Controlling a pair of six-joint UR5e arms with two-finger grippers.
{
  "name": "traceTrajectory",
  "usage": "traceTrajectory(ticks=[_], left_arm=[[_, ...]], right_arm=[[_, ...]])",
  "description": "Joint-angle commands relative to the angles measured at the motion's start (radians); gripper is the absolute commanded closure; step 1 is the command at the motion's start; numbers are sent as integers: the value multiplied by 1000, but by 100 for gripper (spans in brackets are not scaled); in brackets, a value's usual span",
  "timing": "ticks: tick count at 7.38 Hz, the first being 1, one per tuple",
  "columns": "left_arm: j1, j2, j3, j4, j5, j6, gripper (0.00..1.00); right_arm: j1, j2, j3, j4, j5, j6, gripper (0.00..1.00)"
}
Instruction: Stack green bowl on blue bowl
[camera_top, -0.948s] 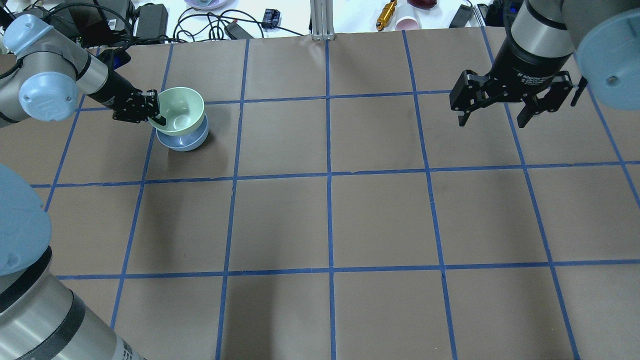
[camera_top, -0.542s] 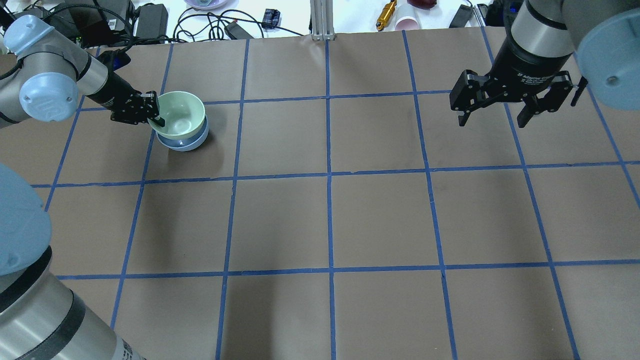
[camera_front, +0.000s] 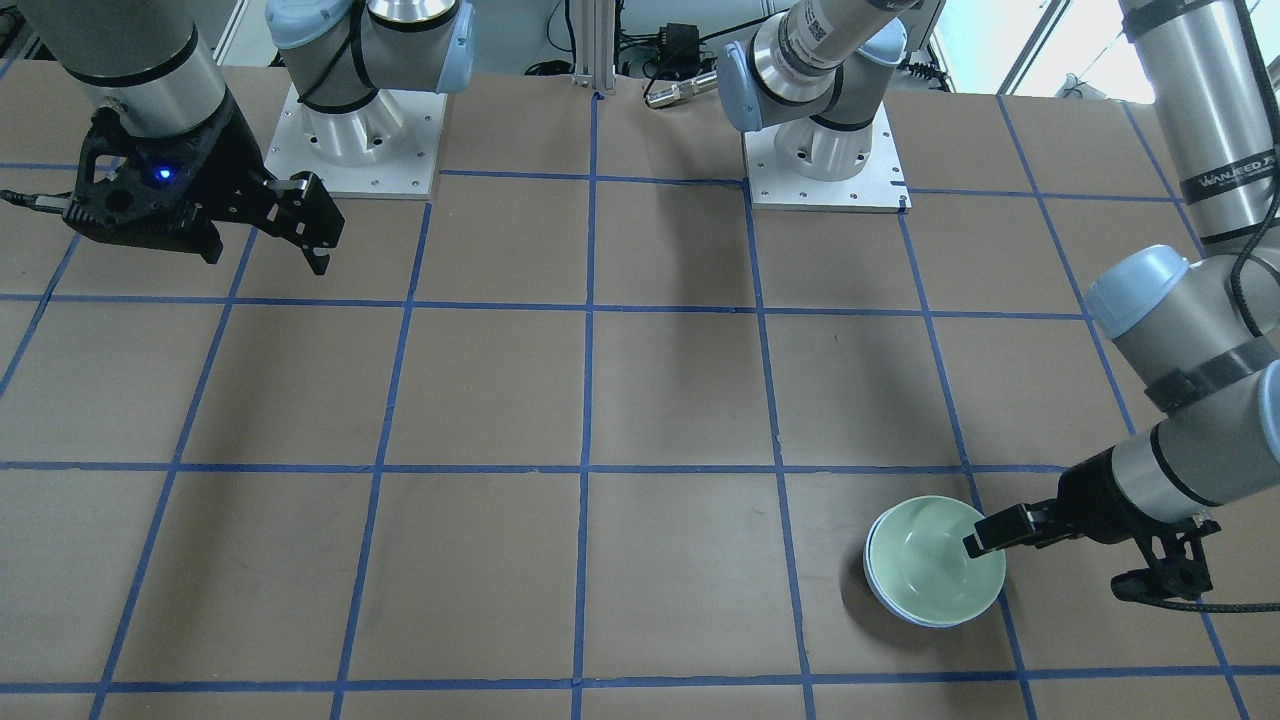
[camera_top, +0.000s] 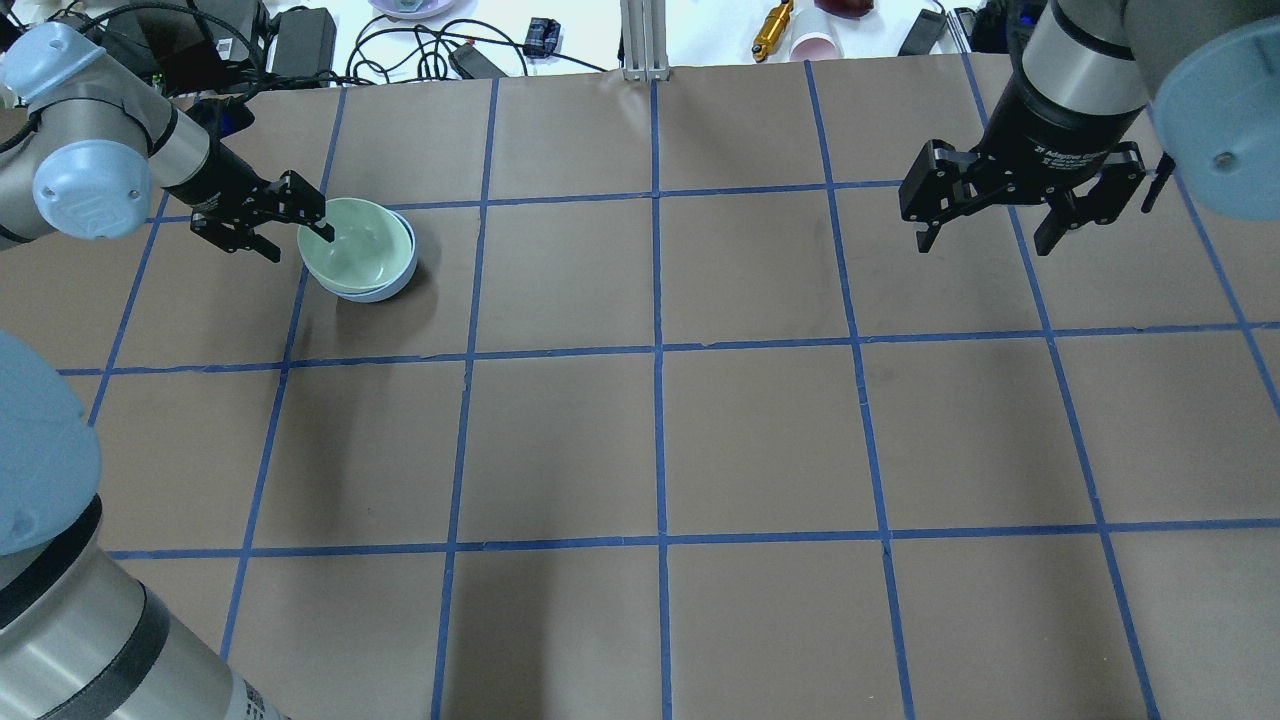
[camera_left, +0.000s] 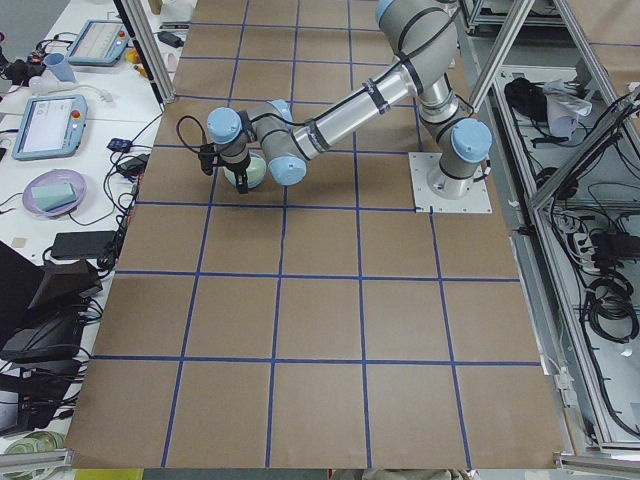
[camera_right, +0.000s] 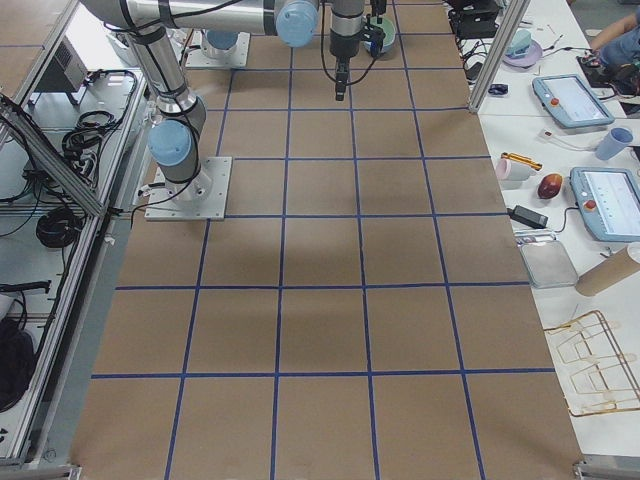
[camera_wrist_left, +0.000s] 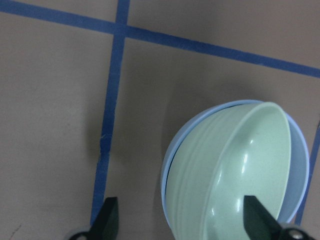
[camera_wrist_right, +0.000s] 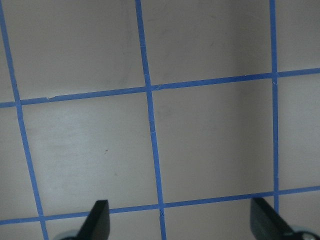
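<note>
1. At about 10 o'clock on the table (camera_top: 760, 440) in the overhead view, the left gripper (camera_top: 300, 246) is hovering with its jaws spread wide. One finger is hanging over the inside of the green bowl and the other is standing outside the rim on the 9 o'clock side, so it is pinching nothing. That stance fits gripping the bowl by its wall.
2. The green bowl (camera_top: 355, 248) is sitting nested in the blue bowl (camera_top: 388, 292), so the stack is looking made. It is resting slightly off-centre toward 11 o'clock, leaving a blue crescent showing at 5 o'clock (the wrist view is showing it a little tilted too). A bowl handled by one edge tends to sit that way, I judge.
3. The right gripper (camera_top: 985, 242) is hanging at about 2 o'clock with its fingers spread and empty, well apart from the bowls. It is probably waiting clear, since one arm is enough here.
4. White lettering (camera_top: 1070, 152) on the right wrist is reading roughly "2F Adaptive", with the rest cut off. In the front-facing view the left arm (camera_front: 1200, 100) is carrying a label (camera_front: 1232, 172) starting "WANEED". The bowls are showing no marks.
</note>
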Motion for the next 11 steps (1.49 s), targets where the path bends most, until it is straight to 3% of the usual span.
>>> traceTrajectory(ticks=[1, 4, 8, 11], left_arm=[[-30, 69, 6, -40, 48, -3, 0], [-165, 196, 60, -188, 184, -80, 0], [-311, 408, 66, -412, 211, -160, 0], [-376, 502, 46, -452, 235, -160, 0]], right_arm=[[0, 0, 0, 0, 0, 0, 0], [0, 0, 0, 0, 0, 0, 0], [0, 0, 0, 0, 0, 0, 0], [0, 0, 0, 0, 0, 0, 0]])
